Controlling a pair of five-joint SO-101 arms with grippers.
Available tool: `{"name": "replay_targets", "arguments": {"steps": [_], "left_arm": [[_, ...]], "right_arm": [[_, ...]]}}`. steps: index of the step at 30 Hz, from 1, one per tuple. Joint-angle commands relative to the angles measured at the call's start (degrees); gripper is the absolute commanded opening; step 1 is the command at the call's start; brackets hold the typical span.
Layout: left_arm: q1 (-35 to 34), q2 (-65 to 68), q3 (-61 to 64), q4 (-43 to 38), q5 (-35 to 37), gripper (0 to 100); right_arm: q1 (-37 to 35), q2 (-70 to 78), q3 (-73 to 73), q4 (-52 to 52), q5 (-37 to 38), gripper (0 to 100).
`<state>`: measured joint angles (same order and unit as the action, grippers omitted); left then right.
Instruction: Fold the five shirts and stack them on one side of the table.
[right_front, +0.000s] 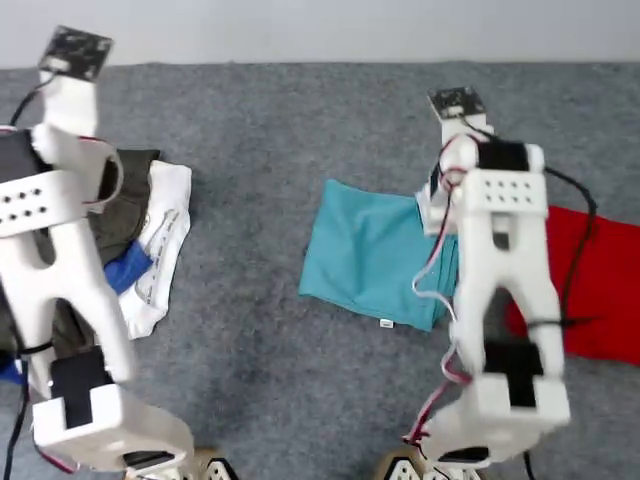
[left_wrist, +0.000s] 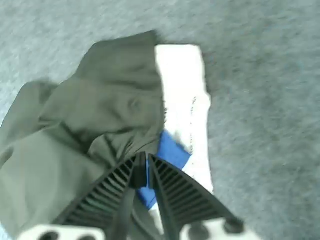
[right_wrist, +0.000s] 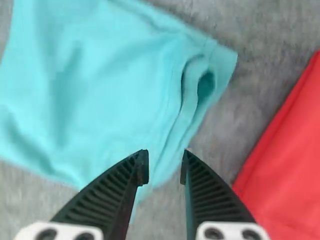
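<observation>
The left gripper (left_wrist: 144, 160) is hanging low over a heap of clothes with its two fingers pressed almost together, only a thin slit showing between them. Its tips are sitting right at the rumpled edge of the olive shirt (left_wrist: 100, 105), whose creases are running in toward them; whether any cloth is being pinched cannot be told. The olive shirt is lying crumpled on top of the heap. A corner of the blue shirt (left_wrist: 173, 150) is peeking out just beside the tips, and the white shirt (left_wrist: 182, 85) is lying flat beneath both, its long edge sticking out onto the grey table (left_wrist: 265, 75).

The right gripper (right_wrist: 163, 167) is hovering with its fingers standing clearly apart and nothing between them. It is hanging over the edge of the teal shirt (right_wrist: 90, 85), which is lying folded into a rough rectangle near the middle of the table, with a small puckered fold at one corner. The red shirt (right_wrist: 287, 170) is lying spread flat just beside the teal one, on the side away from the heap, the two separated by a strip of bare table in the right wrist view.
</observation>
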<state>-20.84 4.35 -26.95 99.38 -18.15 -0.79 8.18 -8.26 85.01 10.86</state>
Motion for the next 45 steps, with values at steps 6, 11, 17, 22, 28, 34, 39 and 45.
{"name": "replay_targets", "arguments": {"steps": [6, 11, 17, 22, 28, 34, 39, 45], "left_arm": [[-4.4, -2.9, -0.22, 0.97, -1.05, 1], [-4.57, -2.9, -0.22, 1.05, -0.97, 1], [-4.4, -2.9, -0.13, 1.05, -0.97, 1], [-4.4, -2.9, -0.13, 1.05, -0.97, 1], [-4.31, -2.81, -0.04, 1.05, -0.97, 1], [-4.22, -2.81, 3.82, 0.44, -0.97, 1], [-4.13, -2.81, 4.44, -0.7, -0.97, 1], [-4.13, -2.81, 4.44, -0.97, -0.97, 1]], "right_arm": [[-0.31, 15.69, -18.9, 0.31, -2.64, 11.9], [-0.04, 18.51, -21.63, -0.22, -2.2, 11.9], [0.04, 23.25, -21.89, -2.51, -2.2, 11.8], [0.04, 26.86, -21.89, -5.58, 0.7, 11.8], [3.3, 29.67, -21.89, -11.21, 4.92, 11.7], [6.81, 30.2, -21.89, -17.63, 12.22, 11.7], [6.37, 30.29, -24.18, -14.46, 13.1, 11.7], [2.68, 30.11, -32.18, -2.68, 12.75, 11.7]]}}
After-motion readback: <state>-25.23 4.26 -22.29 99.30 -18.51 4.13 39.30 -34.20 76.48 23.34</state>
